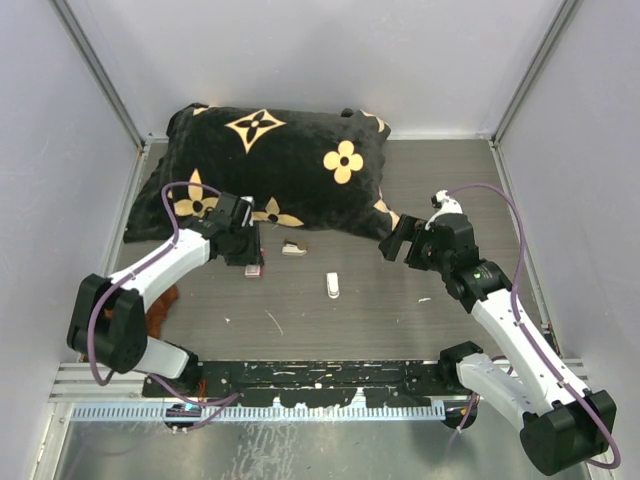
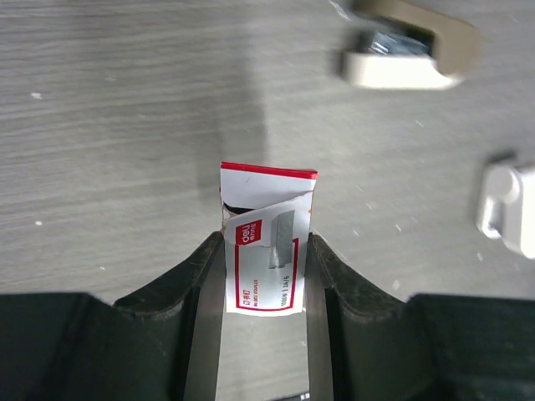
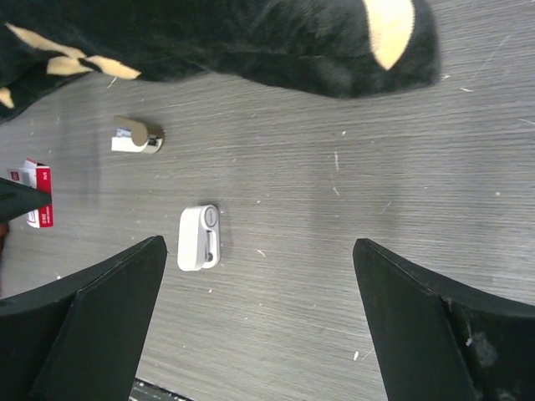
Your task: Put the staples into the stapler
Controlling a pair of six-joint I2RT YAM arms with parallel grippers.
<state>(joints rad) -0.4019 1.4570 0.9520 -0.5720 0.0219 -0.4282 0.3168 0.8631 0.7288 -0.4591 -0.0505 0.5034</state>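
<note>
The red-and-white staple box (image 2: 261,200) is held above the grey table with its far flap open. My left gripper (image 2: 266,242) is shut on it, a finger against each long side; they also show in the top view, box (image 1: 254,268) and gripper (image 1: 250,258). The small tan and white tray with silvery staples (image 2: 405,54) lies just beyond, near the pillow (image 1: 293,248). The small white stapler (image 1: 333,285) lies mid-table, to the right of the box (image 2: 508,209). My right gripper (image 1: 393,240) hangs open and empty above the table (image 3: 259,242), right of the stapler (image 3: 199,238).
A big black pillow with gold flowers (image 1: 290,160) fills the back of the table, its corner next to my right gripper. White walls close in the sides and back. An orange object (image 1: 165,300) lies by the left arm. A black rail (image 1: 320,380) runs along the near edge.
</note>
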